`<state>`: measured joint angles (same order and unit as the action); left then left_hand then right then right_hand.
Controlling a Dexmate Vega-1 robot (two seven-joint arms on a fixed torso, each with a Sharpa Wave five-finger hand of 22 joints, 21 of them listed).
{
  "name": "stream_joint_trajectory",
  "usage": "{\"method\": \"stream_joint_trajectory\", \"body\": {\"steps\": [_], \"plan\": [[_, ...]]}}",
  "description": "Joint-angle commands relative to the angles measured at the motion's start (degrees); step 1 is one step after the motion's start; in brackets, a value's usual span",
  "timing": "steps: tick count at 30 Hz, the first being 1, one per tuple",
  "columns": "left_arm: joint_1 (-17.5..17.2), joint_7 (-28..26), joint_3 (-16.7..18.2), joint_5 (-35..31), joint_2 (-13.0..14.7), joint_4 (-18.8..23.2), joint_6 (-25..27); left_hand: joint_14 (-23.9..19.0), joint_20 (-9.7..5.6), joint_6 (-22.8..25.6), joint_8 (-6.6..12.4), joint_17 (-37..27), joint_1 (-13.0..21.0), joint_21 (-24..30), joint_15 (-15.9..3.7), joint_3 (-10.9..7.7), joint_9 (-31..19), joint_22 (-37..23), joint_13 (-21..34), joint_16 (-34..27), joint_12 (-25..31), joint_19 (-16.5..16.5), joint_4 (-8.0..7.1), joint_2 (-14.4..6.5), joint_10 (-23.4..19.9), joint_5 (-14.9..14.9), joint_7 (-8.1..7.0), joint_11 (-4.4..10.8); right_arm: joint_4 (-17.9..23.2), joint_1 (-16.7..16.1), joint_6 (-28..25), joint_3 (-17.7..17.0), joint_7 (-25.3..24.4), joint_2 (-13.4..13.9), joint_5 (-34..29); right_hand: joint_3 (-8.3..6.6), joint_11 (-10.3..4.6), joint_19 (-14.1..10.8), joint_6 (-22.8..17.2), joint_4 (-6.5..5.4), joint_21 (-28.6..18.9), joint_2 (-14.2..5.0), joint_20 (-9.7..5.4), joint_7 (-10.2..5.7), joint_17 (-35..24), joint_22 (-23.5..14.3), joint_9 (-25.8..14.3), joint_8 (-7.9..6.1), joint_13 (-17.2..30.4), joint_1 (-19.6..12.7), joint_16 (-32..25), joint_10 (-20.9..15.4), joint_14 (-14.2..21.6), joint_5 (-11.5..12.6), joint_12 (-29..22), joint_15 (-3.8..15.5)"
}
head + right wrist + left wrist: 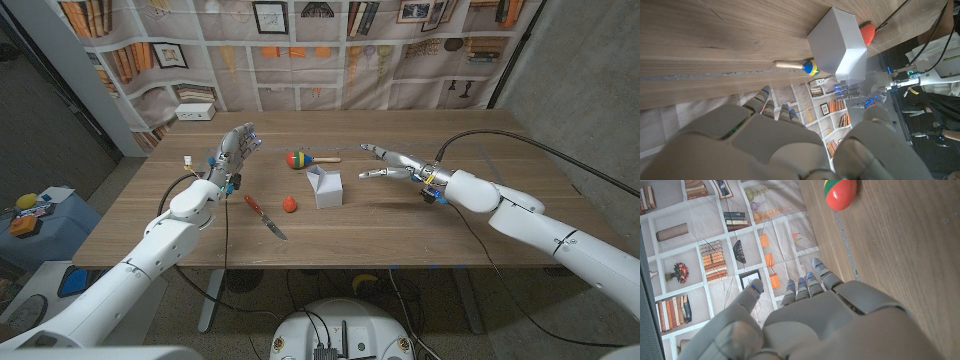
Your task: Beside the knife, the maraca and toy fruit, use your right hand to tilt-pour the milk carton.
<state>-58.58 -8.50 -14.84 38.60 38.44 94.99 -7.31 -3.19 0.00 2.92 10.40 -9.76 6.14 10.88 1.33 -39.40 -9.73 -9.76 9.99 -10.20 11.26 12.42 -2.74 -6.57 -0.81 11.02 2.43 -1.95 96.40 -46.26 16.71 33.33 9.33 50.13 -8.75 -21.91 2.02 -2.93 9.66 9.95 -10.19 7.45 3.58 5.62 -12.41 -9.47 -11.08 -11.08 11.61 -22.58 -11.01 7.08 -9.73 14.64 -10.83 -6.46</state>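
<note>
The white milk carton (325,187) stands upright with its top open at the middle of the table (450,230). The carton (837,42) also appears in the right wrist view. Behind it lies the maraca (297,159) (841,193) (807,66), with a coloured head and a wooden handle. The red toy fruit (289,205) (867,32) sits just left of the carton. Left of the fruit lies the red-handled knife (264,215). My right hand (395,163) (780,145) hovers right of the carton, fingers spread toward it, a gap between them. My left hand (232,155) (805,320) is raised left of the maraca, fingers apart, holding nothing.
A cloth printed with bookshelves hangs behind the table. A white box (195,111) sits at the back left corner. A small white and yellow thing (187,158) sticks out from my left arm. A black cable (500,135) arcs over my right forearm.
</note>
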Motion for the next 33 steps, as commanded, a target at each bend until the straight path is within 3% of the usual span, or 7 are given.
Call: {"method": "stream_joint_trajectory", "body": {"steps": [1,17,33], "plan": [[0.00,-0.37,-0.03,0.31,0.00,0.43,1.02,-0.79,0.30,0.95,0.42,-0.08,-0.27,0.52,-0.07,-0.43,-0.33,-0.05,0.20,-0.49,0.22,0.77,-0.06,-2.94,-0.57,-0.14,-0.01,-0.07,-3.23,4.59,2.57,2.85,4.77,-1.58,-2.95,-0.39,-0.03,0.35,8.46,0.13,-0.20,0.21,0.54,0.40,-0.34,-0.27,-0.26,-0.38,0.12,-1.15,-0.27,0.77,-1.79,0.36,-0.17,-0.49],[-0.59,-0.94,-0.61,0.32,-1.02,0.38,0.71,-1.60,0.57,1.45,0.45,-0.13,-0.69,0.59,0.09,-0.73,-0.35,-0.07,0.22,-0.58,0.34,1.23,-0.17,-2.94,-1.34,-0.19,0.24,-0.23,-6.53,7.75,5.50,5.47,7.66,-4.21,-4.72,-0.97,1.14,1.02,11.74,0.15,-0.26,0.05,1.08,0.39,-0.51,-0.27,-0.31,0.20,0.23,-3.56,-0.35,2.61,-2.90,0.80,0.07,-1.28],[-2.00,-1.43,-0.39,0.70,-1.05,1.13,0.49,-2.53,0.83,1.43,0.30,-0.16,-1.14,0.62,0.01,-1.00,-0.36,-0.08,0.25,-0.69,0.31,1.63,-0.33,-2.91,-1.71,-0.23,0.29,-0.29,-10.78,10.57,7.77,7.74,8.90,-7.03,-5.92,-1.54,1.28,1.21,12.83,0.17,-0.36,-0.28,1.18,0.17,-0.60,-0.26,-0.29,0.11,0.27,-5.25,-0.45,3.54,-3.41,0.86,0.04,-1.36]]}}
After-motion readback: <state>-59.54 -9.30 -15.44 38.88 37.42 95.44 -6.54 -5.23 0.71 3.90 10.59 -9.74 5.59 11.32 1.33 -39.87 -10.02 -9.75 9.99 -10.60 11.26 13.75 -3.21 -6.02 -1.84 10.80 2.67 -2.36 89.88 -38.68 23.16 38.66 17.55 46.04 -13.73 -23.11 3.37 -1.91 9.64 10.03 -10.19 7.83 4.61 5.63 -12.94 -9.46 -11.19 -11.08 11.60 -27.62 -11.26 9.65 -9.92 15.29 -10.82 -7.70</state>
